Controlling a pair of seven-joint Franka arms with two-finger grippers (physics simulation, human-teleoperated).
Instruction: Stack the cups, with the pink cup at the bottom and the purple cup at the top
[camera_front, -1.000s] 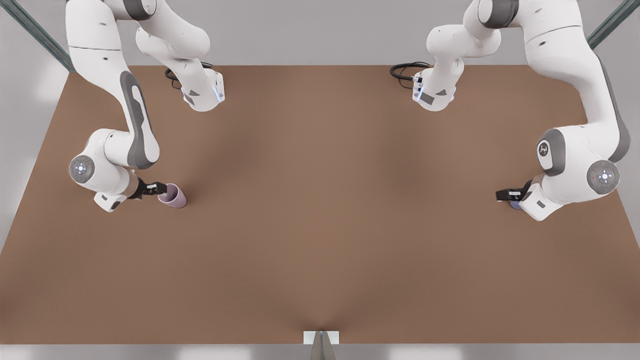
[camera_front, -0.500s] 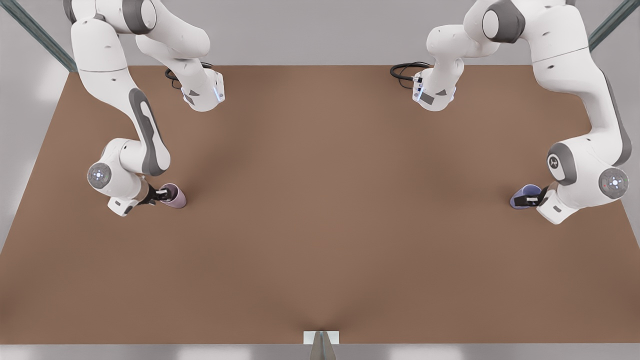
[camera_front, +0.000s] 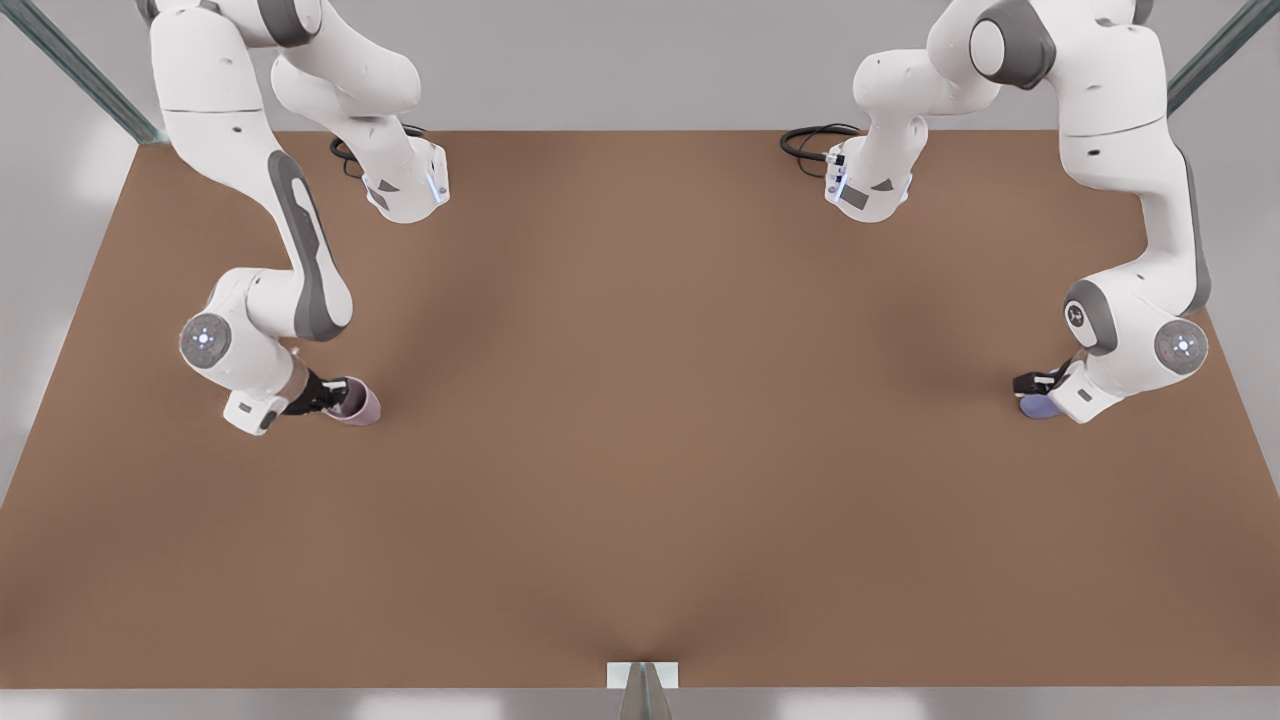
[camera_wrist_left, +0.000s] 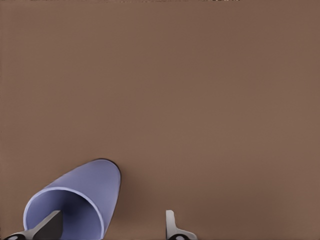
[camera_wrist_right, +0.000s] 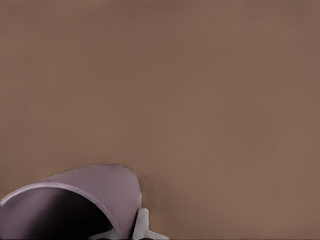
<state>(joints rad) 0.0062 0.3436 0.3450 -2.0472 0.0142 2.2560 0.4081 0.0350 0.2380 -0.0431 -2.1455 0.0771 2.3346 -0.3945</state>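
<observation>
The pink cup (camera_front: 356, 405) stands near the front view's left; in the right wrist view the pink cup (camera_wrist_right: 95, 192) is close up. My right gripper (camera_front: 328, 393) (camera_wrist_right: 125, 232) is shut on its rim wall, with one finger (camera_wrist_right: 143, 225) pressed against the outside. The purple cup (camera_front: 1038, 407) sits at the front view's right, mostly hidden under the hand. In the left wrist view the purple cup (camera_wrist_left: 80, 197) shows its open mouth. My left gripper (camera_front: 1036, 384) (camera_wrist_left: 110, 227) is open and straddles its wall, one finger (camera_wrist_left: 47, 225) inside and the other outside.
The brown table (camera_front: 640, 400) stretches wide between the two cups. Both arm bases (camera_front: 405, 185) (camera_front: 865, 185) with black cables stand at the far edge. A small white bracket (camera_front: 642, 676) sits at the middle of the near edge.
Both hands dropped onto their cups. The right gripper closed on the pink cup's rim and the cup shifted slightly toward the near edge. The left gripper slid over the purple cup, covering most of it.
</observation>
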